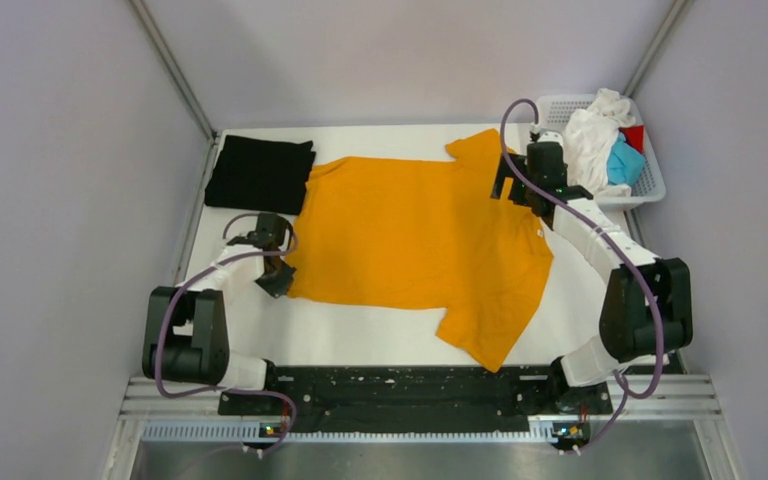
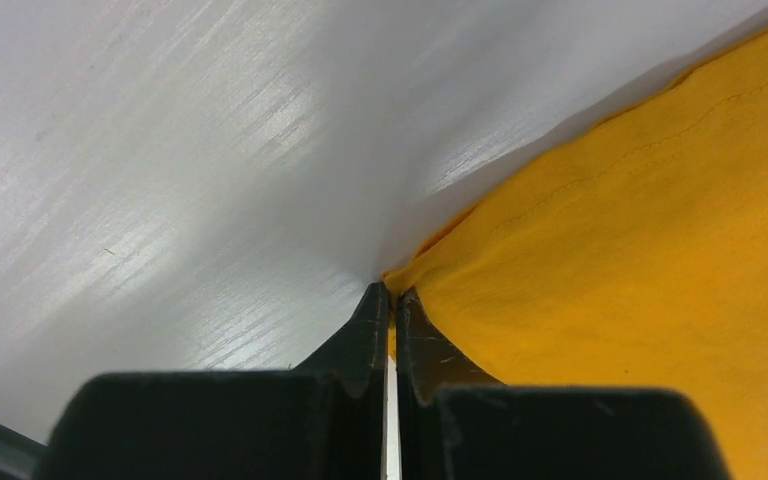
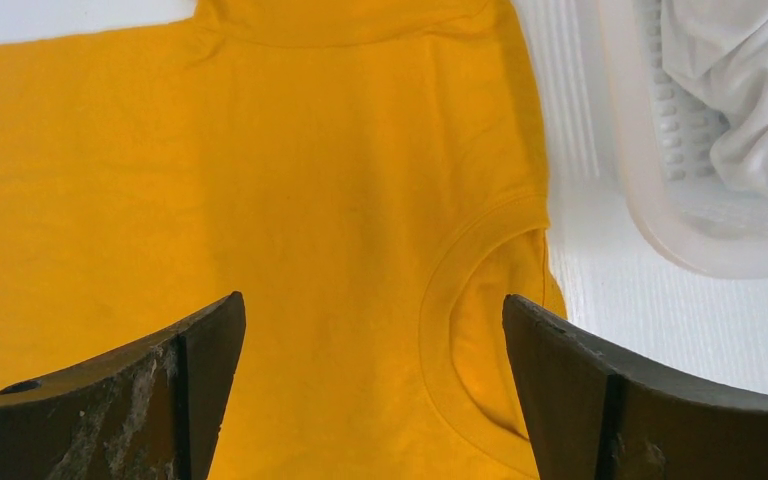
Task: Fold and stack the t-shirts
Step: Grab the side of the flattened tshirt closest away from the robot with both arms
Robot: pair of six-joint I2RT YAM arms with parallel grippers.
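Black and clenched, the left claw (image 2: 392, 298) pinches the edge of the orange-yellow shirt (image 2: 640, 280). A sliver of yellow cloth shows between its closed jaws, low against the white table (image 2: 160, 180). Seen from above, this grip is on the near corner of the shirt's hem, at the shirt's left end.

The shirt lies spread flat across the middle of the table. Its hem is to the left and its collar to the right, with one sleeve pointing to the far edge and the other to the near edge.

The right claw (image 3: 375, 300) is released, with its jaws spread wide over the collar end. The round neck opening lies between the two fingers, closer to the right one. They do not touch the cloth.

Further out, a folded black shirt (image 1: 260, 172) sits at the far left corner, just beside the yellow hem. At the far right corner, a white mesh basket (image 1: 652, 185) holds a heaped white shirt (image 1: 590, 135), a light blue shirt (image 1: 622, 160) and a red shirt (image 1: 635, 135).
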